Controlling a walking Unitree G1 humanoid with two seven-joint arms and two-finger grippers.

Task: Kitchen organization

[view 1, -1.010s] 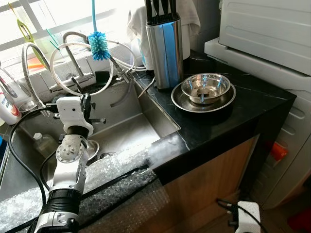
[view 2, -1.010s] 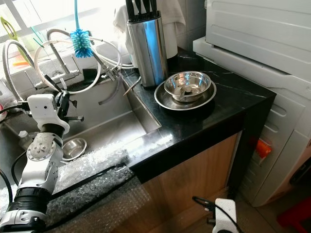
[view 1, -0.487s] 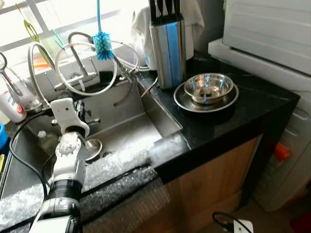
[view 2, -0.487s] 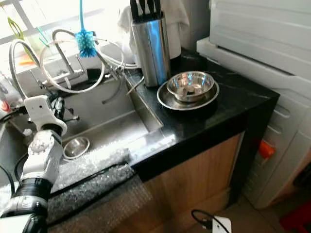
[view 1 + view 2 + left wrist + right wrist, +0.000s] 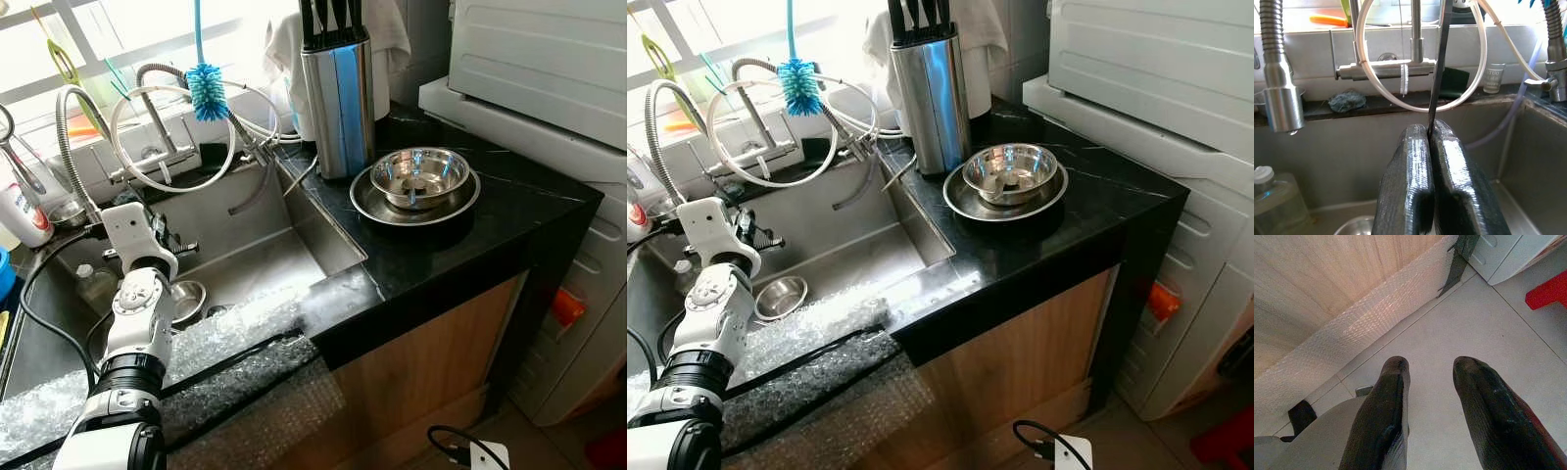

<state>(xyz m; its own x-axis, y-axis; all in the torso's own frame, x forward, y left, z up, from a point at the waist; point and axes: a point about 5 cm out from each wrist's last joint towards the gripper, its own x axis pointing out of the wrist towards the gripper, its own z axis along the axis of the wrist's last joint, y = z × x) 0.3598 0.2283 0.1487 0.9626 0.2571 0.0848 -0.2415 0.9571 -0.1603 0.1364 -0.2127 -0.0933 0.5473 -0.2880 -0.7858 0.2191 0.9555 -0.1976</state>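
My left gripper [image 5: 165, 233] hangs over the steel sink [image 5: 255, 264], above a small steel bowl [image 5: 186, 299] lying on the sink floor. In the left wrist view its fingers [image 5: 1415, 161] are pressed together on a thin black strip [image 5: 1437, 73] that stands up edge-on; I cannot tell what utensil it is. On the black counter [image 5: 490, 225] a steel bowl [image 5: 419, 176] sits in a steel plate [image 5: 377, 208], next to a steel knife block [image 5: 338, 98]. My right gripper [image 5: 1427, 363] hangs idle and open above the tiled floor.
Faucets with looped hoses [image 5: 167, 137] and a blue bottle brush [image 5: 206, 90] stand behind the sink. A plastic bottle [image 5: 93, 286] stands in the sink. Bubble wrap [image 5: 225, 343] covers the sink's front edge. A white appliance [image 5: 549, 69] stands at the right.
The camera has shifted a little. My left gripper stays over the sink, still shut on the thin black strip; the right arm still hangs.
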